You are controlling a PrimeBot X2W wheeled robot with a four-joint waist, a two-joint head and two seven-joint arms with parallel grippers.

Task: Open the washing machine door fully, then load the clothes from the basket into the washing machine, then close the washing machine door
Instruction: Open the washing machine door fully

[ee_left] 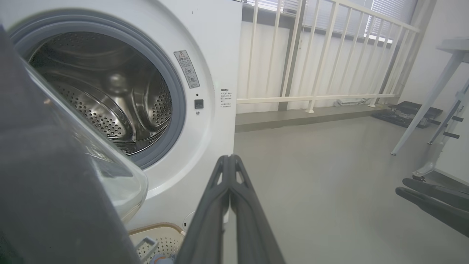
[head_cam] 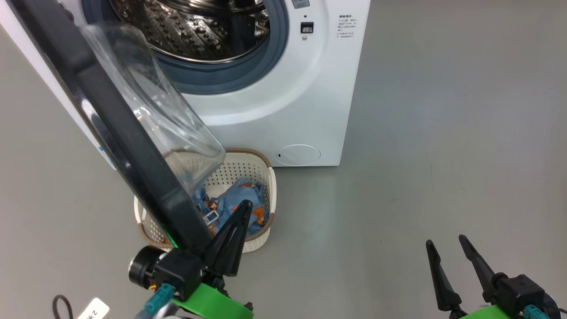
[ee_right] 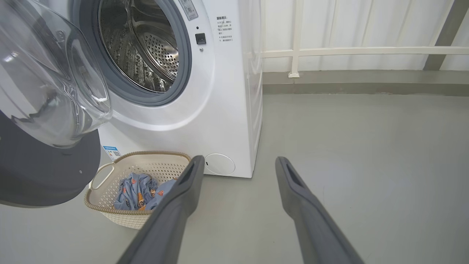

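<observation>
Left gripper [head_cam: 245, 206] sits low at the near left, its two long dark fingers pressed flat together with nothing between them. They point up and away, just right of the near edge of the washing machine door [head_cam: 119, 133]. Whether they touch that rim, the views don't settle. In the left wrist view the tips [ee_left: 230, 158] meet in one narrow point aimed at the machine's right front corner.

Over at the near right, the right gripper [head_cam: 445, 241] hangs above bare grey floor [head_cam: 443, 133], fingers spread wide and holding nothing. Its own camera shows the gap between them [ee_right: 239, 161] open onto the floor.

Labels now. A grey sticker [ee_left: 187, 69] with a warning triangle sits on the front beside the opening, and a block of small print [ee_left: 225, 98] to its right is too fine to read. There's a blue label sticker [ee_right: 111, 153] low on the front.

The washing machine [head_cam: 283, 88] is a glossy white box at the far left. A grey rubber gasket [head_cam: 270, 57] rings its perforated steel drum [head_cam: 199, 31], and a round white flap [head_cam: 298, 154] sits low on the front. The door stands swung out to the left, a wide black rim around a bulging clear glass bowl [head_cam: 155, 102].

The basket [head_cam: 239, 170] sits on the floor touching or just in front of the machine, partly under the door. It is cream perforated plastic with a brown woven-look rim. The clothes [head_cam: 237, 199] lie crumpled inside, soft light-blue fabric with orange motifs.
</observation>
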